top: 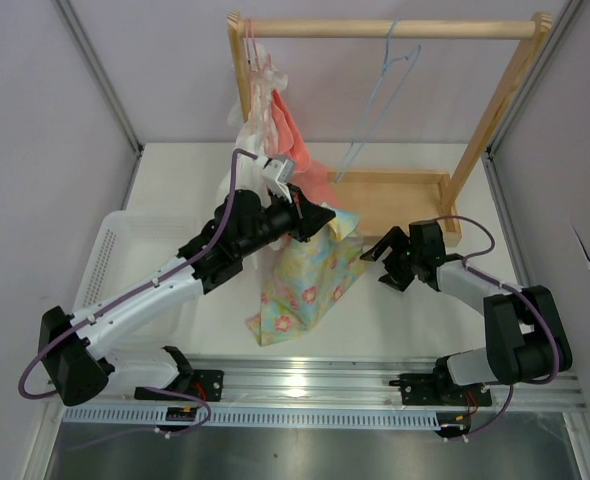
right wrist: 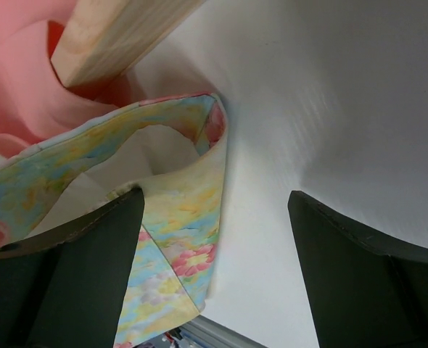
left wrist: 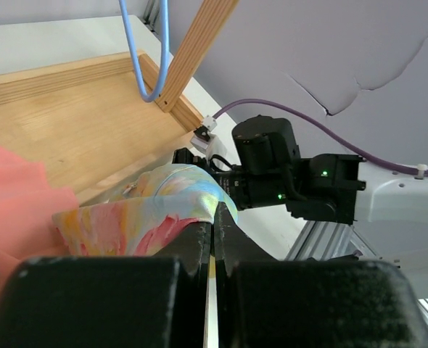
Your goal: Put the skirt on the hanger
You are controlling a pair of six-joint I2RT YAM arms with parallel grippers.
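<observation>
The skirt (top: 303, 282), pale yellow and light blue with pink flowers, hangs from my left gripper (top: 315, 218), which is shut on its top edge; its lower end rests on the table. In the left wrist view the cloth (left wrist: 156, 206) drapes over the closed fingertips. My right gripper (top: 382, 252) is open, just right of the skirt; its wrist view shows the skirt's open waistband (right wrist: 178, 196) by the left finger (right wrist: 91, 261), nothing held. The light-blue hanger (top: 380, 100) hangs from the wooden rail (top: 395, 28); its lower wire shows in the left wrist view (left wrist: 138, 58).
The wooden rack's base tray (top: 395, 195) stands behind the grippers, its post (top: 495, 110) at right. A salmon-pink garment (top: 290, 130) and a white one (top: 250, 135) hang on a pink hanger at the rail's left end. A white basket (top: 115, 260) sits at left.
</observation>
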